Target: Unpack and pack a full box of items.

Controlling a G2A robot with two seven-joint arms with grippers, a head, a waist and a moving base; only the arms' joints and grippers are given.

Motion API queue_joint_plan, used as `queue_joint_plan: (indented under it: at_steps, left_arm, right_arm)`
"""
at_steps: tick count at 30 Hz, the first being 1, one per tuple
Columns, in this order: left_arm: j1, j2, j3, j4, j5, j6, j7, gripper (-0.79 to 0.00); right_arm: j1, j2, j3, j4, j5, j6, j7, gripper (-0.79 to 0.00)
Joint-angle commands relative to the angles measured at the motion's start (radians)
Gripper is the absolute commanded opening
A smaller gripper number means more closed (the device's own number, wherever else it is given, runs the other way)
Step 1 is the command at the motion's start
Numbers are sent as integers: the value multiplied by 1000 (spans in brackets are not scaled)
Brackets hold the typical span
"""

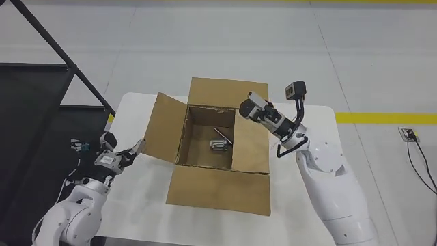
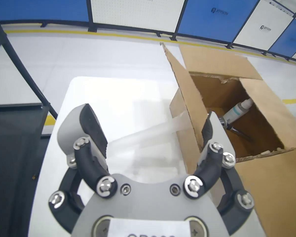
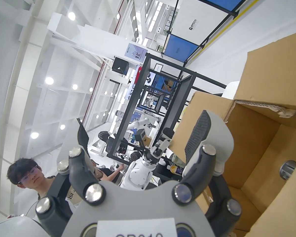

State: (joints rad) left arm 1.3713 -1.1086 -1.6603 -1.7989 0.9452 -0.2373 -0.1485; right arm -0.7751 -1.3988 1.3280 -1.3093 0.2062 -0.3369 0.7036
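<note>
box [image 1: 218,190] open | bottle [image 2: 236,110], 1 dark tool [image 2: 239,134] inside | left gripper [image 2: 149,119], right gripper [image 3: 143,124] fingers spread, empty | unpacking likely unfinished, repacking left

The left arm [image 1: 75,215] and right arm [image 1: 334,178] have smooth, glossy white shells, and the right one carries a black cable [image 1: 280,152] and a small dark camera [image 1: 294,90] at its wrist. The left gripper [image 2: 148,114] and right gripper [image 3: 141,120] each have a grey metal base plate with a white label, black links pinned with silver screws, and pale grey fingers [image 2: 66,124] faced with black ribbed pads [image 3: 197,134].
</note>
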Motion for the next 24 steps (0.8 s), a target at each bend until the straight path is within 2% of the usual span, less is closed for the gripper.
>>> queue_joint_plan:
  at_steps: [1,6,9,13,19,24]
  left_arm:
    - [1,1,-7,-70,12,-2,-2,0]
    - [-11,1,18,-195,-31,-50,-44,0]
    - [-53,0,83,-209,-55,-83,-108,0]
    - [-155,-10,216,-146,-121,-96,-210,0]
    - [-330,-39,411,-1,-268,-31,-341,0]
    - [-337,-40,419,5,-276,-27,-348,0]
  right_arm:
    - [-7,5,17,0,1,0,1,0]
    - [-45,20,64,-21,2,-16,19,0]
    - [-80,32,104,-46,12,-34,49,0]
    - [-133,49,164,-86,31,-49,100,0]
    - [-221,72,244,-146,14,-37,104,0]
    - [-225,73,247,-150,8,-33,99,0]
